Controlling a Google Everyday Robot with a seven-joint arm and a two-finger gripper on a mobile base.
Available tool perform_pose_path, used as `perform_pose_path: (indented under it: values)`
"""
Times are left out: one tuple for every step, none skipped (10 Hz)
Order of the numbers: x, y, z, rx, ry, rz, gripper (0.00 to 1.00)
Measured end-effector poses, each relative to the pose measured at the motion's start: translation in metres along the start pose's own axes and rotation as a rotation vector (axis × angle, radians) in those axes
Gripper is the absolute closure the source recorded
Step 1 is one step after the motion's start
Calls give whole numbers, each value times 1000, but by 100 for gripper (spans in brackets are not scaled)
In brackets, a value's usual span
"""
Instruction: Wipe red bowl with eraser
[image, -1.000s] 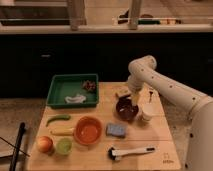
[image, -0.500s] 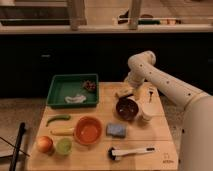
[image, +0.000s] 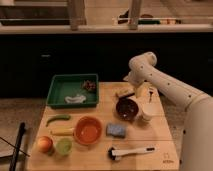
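Observation:
The red bowl (image: 88, 130) sits upright at the front left of the wooden table. The eraser (image: 124, 91), a small flat tan block, lies at the back of the table, just behind a dark brown bowl (image: 127, 108). My gripper (image: 144, 92) hangs at the end of the white arm, over the table's back right. It is well above the height of the eraser, on its right side. It is far from the red bowl. I cannot tell whether the gripper touches the eraser.
A green tray (image: 73, 90) with small items stands at the back left. A blue-grey sponge (image: 116, 130) lies right of the red bowl and a white-handled brush (image: 131, 151) in front. A white cup (image: 146, 115), green bean (image: 57, 119), banana (image: 62, 131), peach (image: 44, 144) and lime (image: 63, 145) are also here.
The arm's elbow has swung left and up, and the wrist has shifted a little toward the table's back. The objects on the table have not moved.

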Motion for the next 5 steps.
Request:
perform_pose_path:
  values:
    - [1,-4,5,3,0,-17,20]
    - [1,-8,8,4,-2,-29,20]
    - [1,-12,16,-2,-8,-41,20]
    - [0,-14,20,-7,-12,-46,20]
    - [-2,-16,26,-13,-18,-52,20]
